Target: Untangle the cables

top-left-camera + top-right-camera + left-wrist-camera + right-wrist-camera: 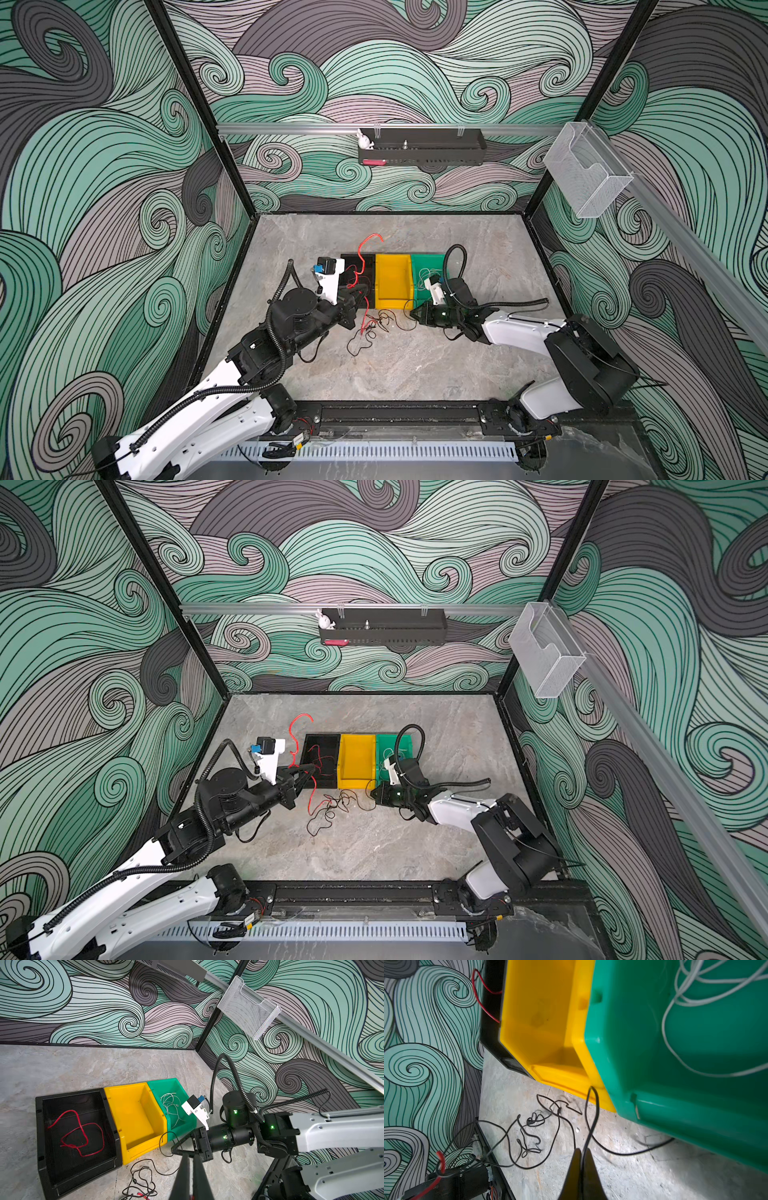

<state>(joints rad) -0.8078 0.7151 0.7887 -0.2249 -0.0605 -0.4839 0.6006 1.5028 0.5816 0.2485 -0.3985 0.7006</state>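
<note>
While its slack knots on the mottled stone desk [415, 365], thin black cable [592, 1088] sits pinched in right hand [583, 1150]. Thicker red cable [441, 1162] sits clamped in left hand [191, 1156].

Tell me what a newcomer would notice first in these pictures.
The bright row of bins stands out mid-table: the black bin holds a red cable, the yellow bin is empty, and the green bin holds a white cable. Just in front of them a knotted black cable sprawls on the table. One strand is pinched in the shut right gripper, and the left gripper is shut opposite it.
</note>
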